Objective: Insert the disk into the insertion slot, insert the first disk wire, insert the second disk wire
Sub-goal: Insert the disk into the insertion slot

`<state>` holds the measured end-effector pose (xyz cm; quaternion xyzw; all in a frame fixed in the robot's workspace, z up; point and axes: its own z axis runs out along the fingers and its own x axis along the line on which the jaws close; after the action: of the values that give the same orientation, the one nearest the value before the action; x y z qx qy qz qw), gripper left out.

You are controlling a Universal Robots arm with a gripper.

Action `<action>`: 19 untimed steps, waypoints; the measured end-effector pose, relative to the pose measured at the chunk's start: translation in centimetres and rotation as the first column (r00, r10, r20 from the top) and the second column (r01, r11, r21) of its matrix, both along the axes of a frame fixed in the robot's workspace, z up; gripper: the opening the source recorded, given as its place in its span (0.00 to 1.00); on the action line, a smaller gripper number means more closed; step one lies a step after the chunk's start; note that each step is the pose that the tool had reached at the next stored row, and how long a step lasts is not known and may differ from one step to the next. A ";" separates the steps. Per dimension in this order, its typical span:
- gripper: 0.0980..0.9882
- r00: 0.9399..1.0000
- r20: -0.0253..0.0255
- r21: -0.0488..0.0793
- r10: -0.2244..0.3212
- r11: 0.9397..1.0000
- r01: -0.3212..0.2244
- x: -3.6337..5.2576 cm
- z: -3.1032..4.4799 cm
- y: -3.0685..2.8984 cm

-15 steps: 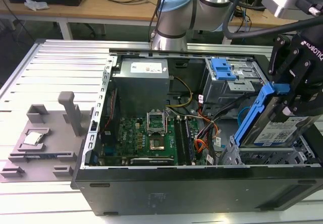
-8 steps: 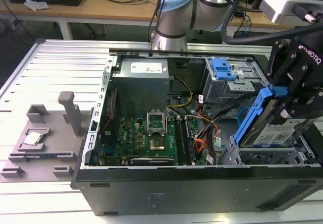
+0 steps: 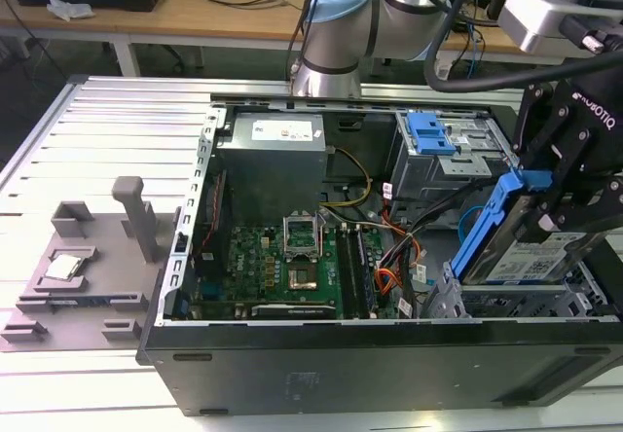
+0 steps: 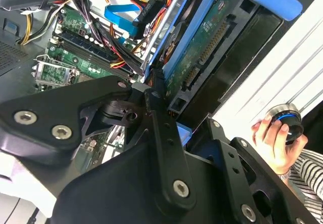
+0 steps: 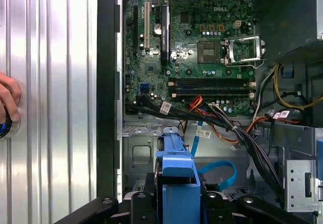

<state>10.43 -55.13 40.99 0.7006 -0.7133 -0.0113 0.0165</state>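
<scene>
My gripper (image 3: 547,210) is shut on the disk (image 3: 521,257), a silver drive with a white label in a bright blue carrier (image 3: 484,226). The disk hangs tilted over the insertion slot (image 3: 506,303), the silver perforated cage at the case's corner on the exterior view's right. Its lower edge is down at the cage's top; contact cannot be told. In the second wrist view the disk's green underside (image 4: 202,37) shows past the black fingers (image 4: 154,100). The first disk wire (image 5: 202,104), red, orange and black, lies loose beside the motherboard. The second disk wire (image 5: 220,169), light blue, loops beside the carrier (image 5: 174,176).
A grey cage with a blue latch (image 3: 428,132) stands behind the slot. The power supply (image 3: 273,160) and motherboard (image 3: 282,257) take up the rest of the case. Black cable bundles (image 5: 242,133) cross near the bay. A grey fixture (image 3: 88,267) lies on the slatted table. A person's hand (image 4: 272,138) rests on a round knob.
</scene>
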 end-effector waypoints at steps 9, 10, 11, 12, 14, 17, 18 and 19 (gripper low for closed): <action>0.30 1.000 0.000 0.000 0.000 1.000 0.000 0.00 -0.65 0.00; 0.30 1.000 0.000 0.000 0.000 1.000 0.000 0.00 -0.74 0.00; 0.30 1.000 0.000 0.000 0.000 1.000 0.000 0.00 -0.81 0.00; 0.30 1.000 0.000 0.000 0.000 1.000 0.000 0.00 -0.93 0.00; 0.30 1.000 0.000 0.000 0.000 1.000 0.000 0.00 -1.12 0.00; 0.30 1.000 0.000 0.000 0.000 1.000 0.000 0.00 -1.14 0.00; 0.30 1.000 0.000 0.000 0.000 1.000 0.000 0.00 -1.15 0.00; 0.30 1.000 0.000 0.000 0.000 1.000 0.000 0.00 -1.14 0.00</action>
<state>10.43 -55.13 39.84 0.7006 -0.7133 -0.0112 0.0166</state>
